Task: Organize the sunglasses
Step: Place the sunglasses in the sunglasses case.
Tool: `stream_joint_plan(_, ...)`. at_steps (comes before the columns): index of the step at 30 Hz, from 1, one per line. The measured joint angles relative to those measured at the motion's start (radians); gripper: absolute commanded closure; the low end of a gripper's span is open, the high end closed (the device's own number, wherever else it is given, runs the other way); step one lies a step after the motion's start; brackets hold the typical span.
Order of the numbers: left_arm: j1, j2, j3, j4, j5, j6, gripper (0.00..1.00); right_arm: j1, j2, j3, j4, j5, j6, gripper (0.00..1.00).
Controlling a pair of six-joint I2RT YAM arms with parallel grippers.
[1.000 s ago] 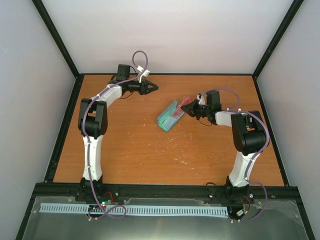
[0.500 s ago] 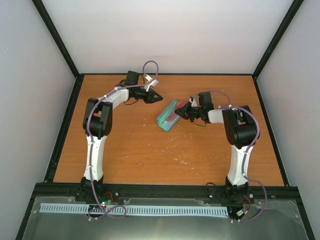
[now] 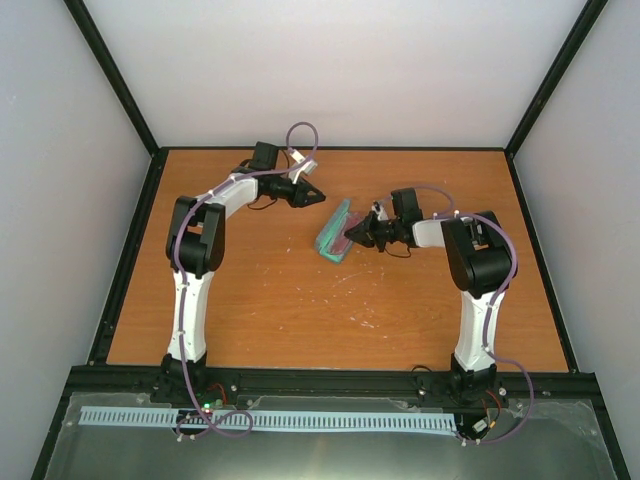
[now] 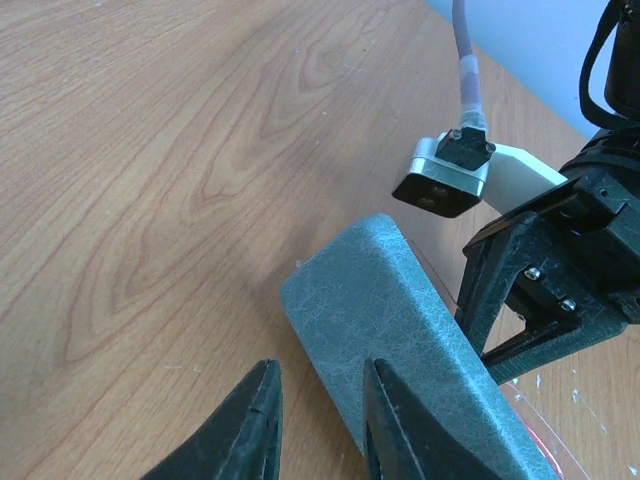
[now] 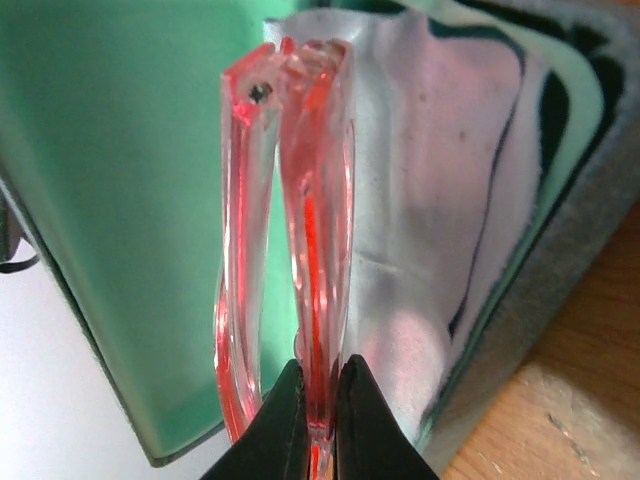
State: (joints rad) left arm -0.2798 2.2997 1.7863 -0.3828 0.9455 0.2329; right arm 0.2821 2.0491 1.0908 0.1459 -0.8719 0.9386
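**One pair of sunglasses, pinched at one open case**

Orange-brown wooden table [image 3: 260, 300] fills the middle of the top view, with pale walls on three sides and two arms reaching in from the bottom edge.

One case [image 3: 335, 232], grey-blue outside, lies just right of the table's centre, its lid raised. The right wrist view shows its green lining at the left and one pale cloth [image 5: 420, 200] lying inside it at the right.

One pair of sunglasses [image 5: 300, 250], folded and seen edge-on, stands in the middle of that view between the green lining and the cloth. Whether it touches the cloth cannot be told. The right gripper [image 5: 318, 400] is clamped on its lower end, with the two black fingertips pressed against the red frame.

The left gripper [image 4: 320, 400] hangs at the upper left of the case, near its rounded corner. Its two fingers stand slightly apart, holding nothing.
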Motion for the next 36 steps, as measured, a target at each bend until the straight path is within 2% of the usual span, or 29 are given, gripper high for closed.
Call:
stream_joint_plan(6, -0.008, 0.000, -0.005, -0.002, -0.001, 0.003, 0.75, 0.000, 0.002, 0.000, -0.055, -0.011, -0.041, 0.97)
stream_joint_plan(14, -0.010, 0.002, -0.006, -0.008, -0.001, 0.006, 0.75, 0.001, 0.028, 0.024, -0.047, -0.001, -0.044, 0.97)
stream_joint_plan(26, -0.010, 0.002, -0.006, -0.009, -0.003, 0.006, 0.73, 0.005, 0.069, 0.089, -0.058, 0.003, -0.048, 0.90)
stream_joint_plan(36, -0.011, 0.002, -0.006, -0.009, -0.009, 0.011, 0.72, 0.007, 0.069, 0.128, -0.184, 0.008, -0.126, 0.66)
